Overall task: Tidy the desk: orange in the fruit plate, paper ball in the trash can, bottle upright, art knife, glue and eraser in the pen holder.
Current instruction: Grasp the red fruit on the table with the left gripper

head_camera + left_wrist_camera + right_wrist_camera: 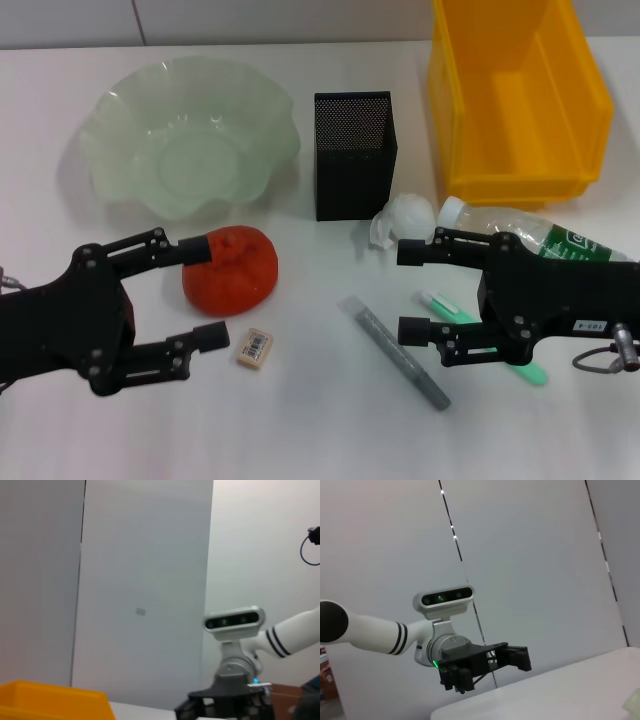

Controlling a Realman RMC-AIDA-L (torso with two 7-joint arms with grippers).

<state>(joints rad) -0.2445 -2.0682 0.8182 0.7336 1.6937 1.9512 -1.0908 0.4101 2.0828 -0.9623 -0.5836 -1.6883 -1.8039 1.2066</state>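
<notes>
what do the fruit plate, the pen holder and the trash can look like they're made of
Fruit plate: translucent pale-green glass or glassy plastic, going by its sheen and see-through ruffled rim; which of the two is unclear. Pen holder: black metal mesh, seemingly matte, with fine perforations across its walls. Trash can: opaque bright yellow plastic, smooth and slightly glossy, with a moulded lipped rim.

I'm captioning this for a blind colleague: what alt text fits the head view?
Two open black grippers, left gripper and right gripper, hover over a white desk. On it lie a red-orange lumpy orange, a clear toppled bottle, a ruffled green glass bowl, a black mesh box and a yellow bin.
</notes>
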